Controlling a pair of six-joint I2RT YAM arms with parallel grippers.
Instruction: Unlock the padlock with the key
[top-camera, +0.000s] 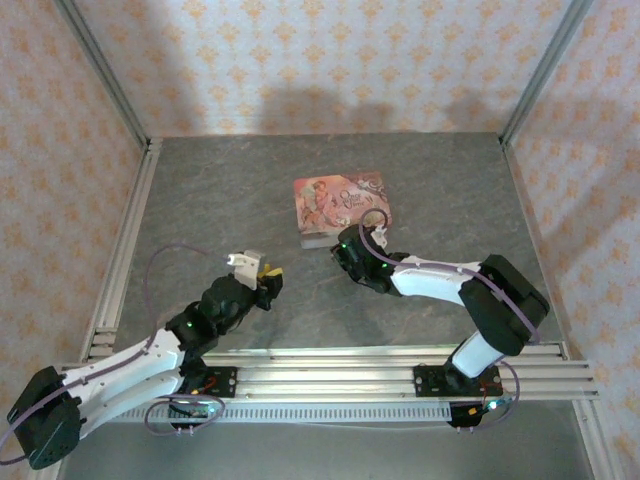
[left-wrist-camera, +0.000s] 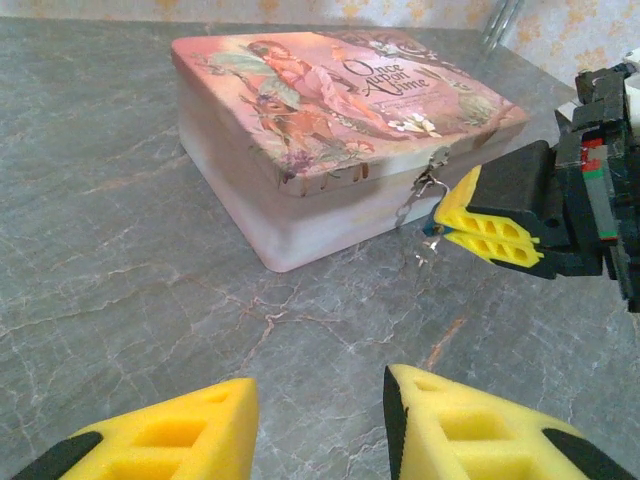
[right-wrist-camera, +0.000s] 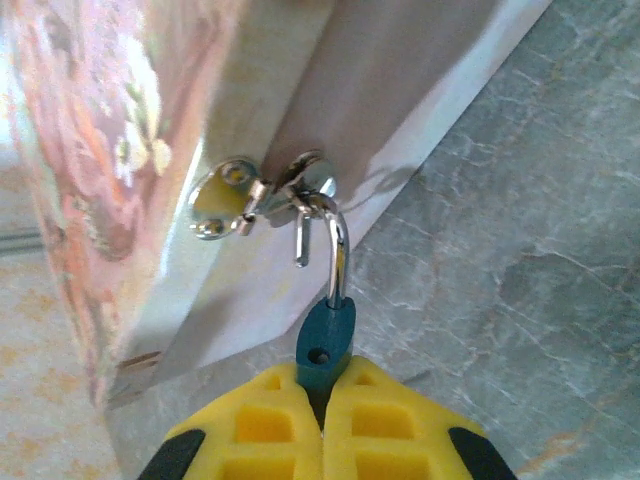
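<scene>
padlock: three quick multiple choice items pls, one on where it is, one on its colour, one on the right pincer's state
1. The padlock hangs from: A the clasp on the box; B a table rail; C the wall.
2. Its body is: A red; B blue; C white.
3. The right pincer is: A wide open; B shut on nothing; C shut on the padlock.
Key: A, its shackle hooks into the clasp; B, blue shows above the pads; C, the pads squeeze its body.
</scene>
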